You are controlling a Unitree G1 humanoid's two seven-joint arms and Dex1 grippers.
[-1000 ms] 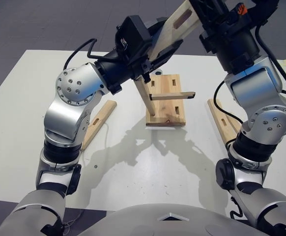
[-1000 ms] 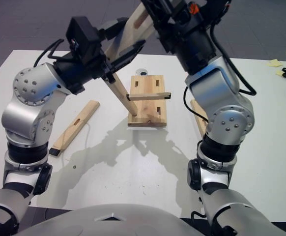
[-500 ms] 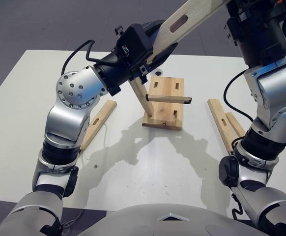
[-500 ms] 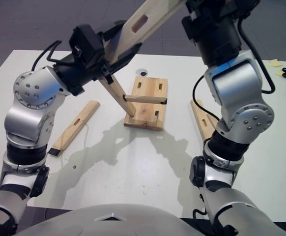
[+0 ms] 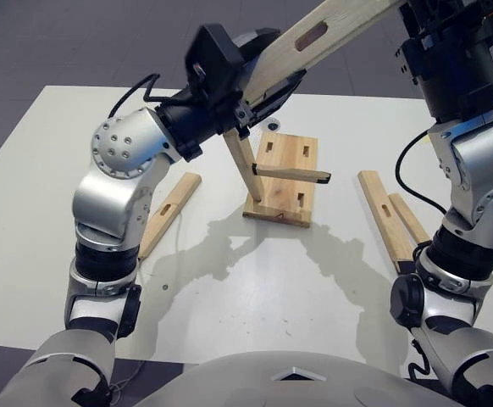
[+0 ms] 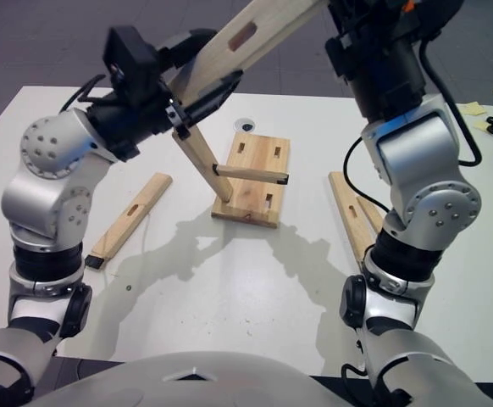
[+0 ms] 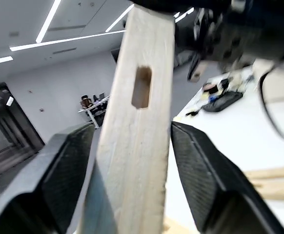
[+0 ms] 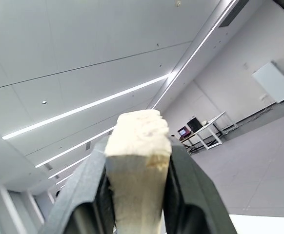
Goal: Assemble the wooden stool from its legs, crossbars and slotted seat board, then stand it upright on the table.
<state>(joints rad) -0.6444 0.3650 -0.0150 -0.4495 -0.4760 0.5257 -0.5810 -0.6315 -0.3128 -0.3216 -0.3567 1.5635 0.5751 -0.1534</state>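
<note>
Tabletop (image 5: 229, 297): white, and it carries every loose part.
Seat board (image 5: 286, 157): lies flat near the middle of the tabletop, slots facing up, its long axis running away from the robot.
Held leg (image 5: 340, 21): in the air above and behind the seat board. Its long axis is a steep diagonal, low at the robot's left and high at its right, and the slot faces up and toward the robot.
Left gripper (image 5: 263, 78): pinches the low part of the held leg, with a dark finger (image 7: 69, 175) on either flat side. It is the arm nearer the board, which lies just below and to its right.
Right gripper (image 8: 138, 204): pressed onto the leg's high end, well above the tabletop.
Fitted leg (image 5: 245, 161): leans out of the board's left edge, tilted rather than upright.
Crossbar (image 5: 293, 175): sticks out of the fitted leg, level, pointing to the robot's right over the board.
Spare leg (image 5: 168, 212): flat on the tabletop to the left.
Two spare pieces (image 5: 384, 216): flat and side by side on the right.
Next move, as I judge it: let go with the left gripper and keep the leg up in the right one.
</note>
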